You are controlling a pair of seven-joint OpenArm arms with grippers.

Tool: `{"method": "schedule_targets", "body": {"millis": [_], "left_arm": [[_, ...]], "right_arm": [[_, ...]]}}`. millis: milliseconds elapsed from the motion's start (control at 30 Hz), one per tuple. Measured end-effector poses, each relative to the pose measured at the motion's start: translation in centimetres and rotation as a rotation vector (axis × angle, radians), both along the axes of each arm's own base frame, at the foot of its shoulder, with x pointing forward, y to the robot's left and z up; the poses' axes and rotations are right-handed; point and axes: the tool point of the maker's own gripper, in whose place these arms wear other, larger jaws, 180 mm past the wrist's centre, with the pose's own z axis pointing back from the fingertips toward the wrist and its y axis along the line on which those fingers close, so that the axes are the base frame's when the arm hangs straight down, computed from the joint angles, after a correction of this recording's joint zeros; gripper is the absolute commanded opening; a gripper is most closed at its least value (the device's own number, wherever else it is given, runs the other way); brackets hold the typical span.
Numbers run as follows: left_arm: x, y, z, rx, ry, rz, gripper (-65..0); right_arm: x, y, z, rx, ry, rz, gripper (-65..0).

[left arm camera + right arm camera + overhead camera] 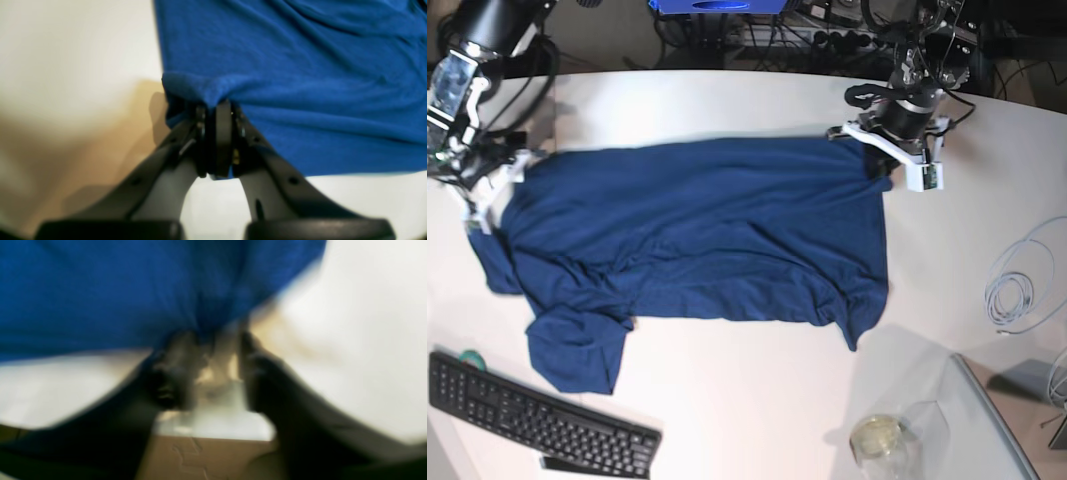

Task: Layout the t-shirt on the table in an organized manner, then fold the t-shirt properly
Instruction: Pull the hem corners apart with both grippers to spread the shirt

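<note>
The base view is sharp and evenly bright, with soft shadows. The right wrist view is heavily motion-blurred. The left wrist view is softly out of focus, its white bench (66, 50) glaring.

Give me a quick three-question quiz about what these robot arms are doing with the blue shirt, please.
1. True or false: the t-shirt lies spread out on the table, not yet folded.
2. Which arm's fingers are clamped on the shirt's edge? A) left gripper B) right gripper C) neither
3. Name the black item near the table's front corner, beside the shirt's sleeve.

Key:
1. True.
2. A. The left pair pinches a bunch of fabric; the right pair stands apart at the cloth's edge, though that view is blurred.
3. The keyboard.
</note>
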Motion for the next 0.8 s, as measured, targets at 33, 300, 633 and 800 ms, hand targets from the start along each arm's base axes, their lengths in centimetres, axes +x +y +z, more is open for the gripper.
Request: {"method": "schedule_targets", "body": {"millis": [33, 300, 633, 800], "left_arm": [[-0.2, 0.5, -0.2, 0.012, 0.010, 0.011, -65.0], [-1.3, 0.5, -0.6, 0.011, 0.031, 0.011, -65.0], [-1.8, 0.1, -0.8, -0.005, 0.036, 0.023, -65.0], [-1.7, 0.1, -0.7, -0.007, 0.034, 0.023, -65.0]], "right_arm": [[0.1, -0.8, 1.0, -0.034, -0.027, -0.004, -20.1], [8.6, -1.9, 4.1, -0.160, -0.270, 0.222, -18.2], [7.3, 2.8, 2.4, -0.170, -0.204, 0.446, -18.2], [7.9, 4.8, 1.4, -0.113, -0.234, 0.461, -18.6]]}}
